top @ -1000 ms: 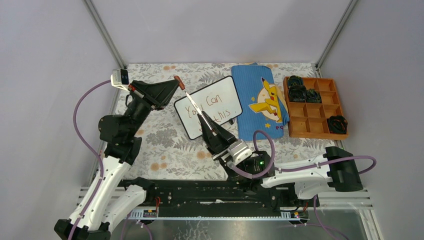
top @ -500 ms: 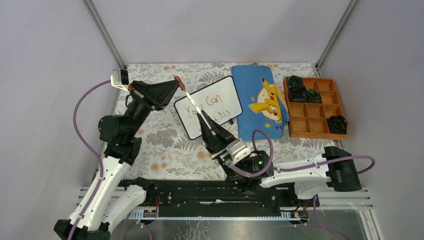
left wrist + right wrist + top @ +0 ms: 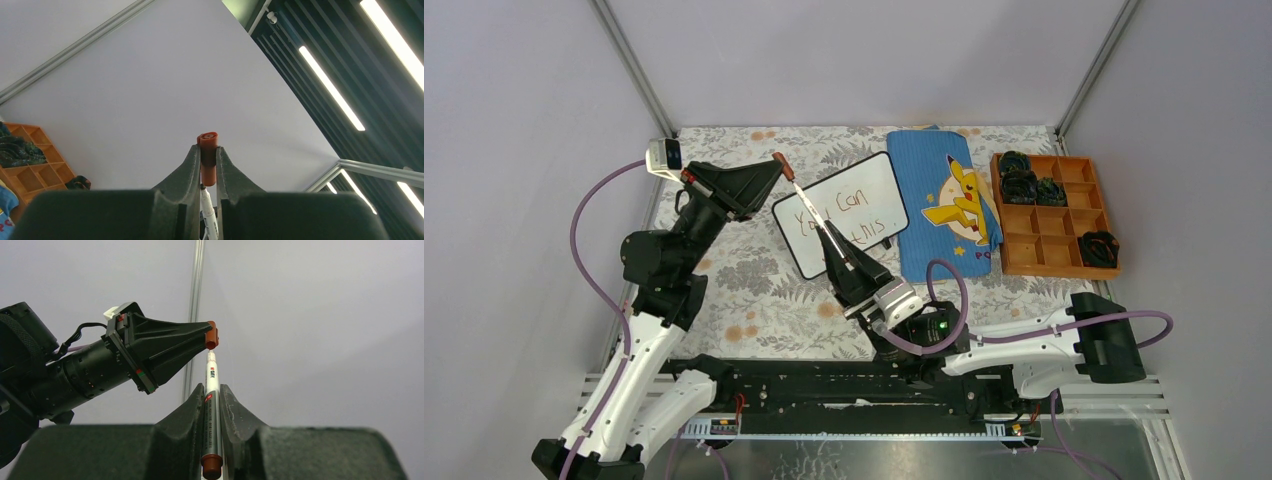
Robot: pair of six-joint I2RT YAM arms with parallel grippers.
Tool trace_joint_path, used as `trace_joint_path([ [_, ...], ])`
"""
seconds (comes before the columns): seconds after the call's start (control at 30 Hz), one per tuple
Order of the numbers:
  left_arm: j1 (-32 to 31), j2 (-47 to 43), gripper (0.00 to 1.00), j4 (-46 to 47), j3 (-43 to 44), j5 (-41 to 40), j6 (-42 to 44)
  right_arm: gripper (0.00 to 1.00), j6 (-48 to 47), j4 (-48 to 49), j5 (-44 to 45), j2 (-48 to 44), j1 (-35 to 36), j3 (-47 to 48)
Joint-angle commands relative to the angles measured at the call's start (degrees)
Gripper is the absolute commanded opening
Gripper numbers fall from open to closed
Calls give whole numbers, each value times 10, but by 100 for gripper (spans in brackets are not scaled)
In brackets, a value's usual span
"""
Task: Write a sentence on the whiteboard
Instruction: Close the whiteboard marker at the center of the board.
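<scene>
The whiteboard (image 3: 874, 178) lies tilted on the floral mat, and the sentence (image 3: 851, 200) "You Can do this" runs across it in thin red-brown writing. My left gripper (image 3: 777, 163) is shut on a red-brown marker cap (image 3: 208, 155), held up off the board's left corner. My right gripper (image 3: 829, 232) is shut on the white marker (image 3: 210, 405), which slants over the board. The marker's tip points at the cap's open end, just short of it. In the right wrist view the cap (image 3: 212, 335) sits directly above the tip.
A blue cloth (image 3: 944, 200) with a yellow cartoon figure lies right of the board. A wooden compartment tray (image 3: 1056, 272) with dark items stands at the far right. Metal frame posts rise at both back corners.
My right arm has barely moved with the marker. The left arm and cap have stayed put.
</scene>
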Motion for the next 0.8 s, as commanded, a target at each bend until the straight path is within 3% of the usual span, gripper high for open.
trace_joint_path([
  [0.0,-6,-7,0,10,7,15,11,0,-10,86,6,2,2,33],
  [0.77,-7,-16,0,1,-2,11,20,0,-11,86,6,-3,3,30],
])
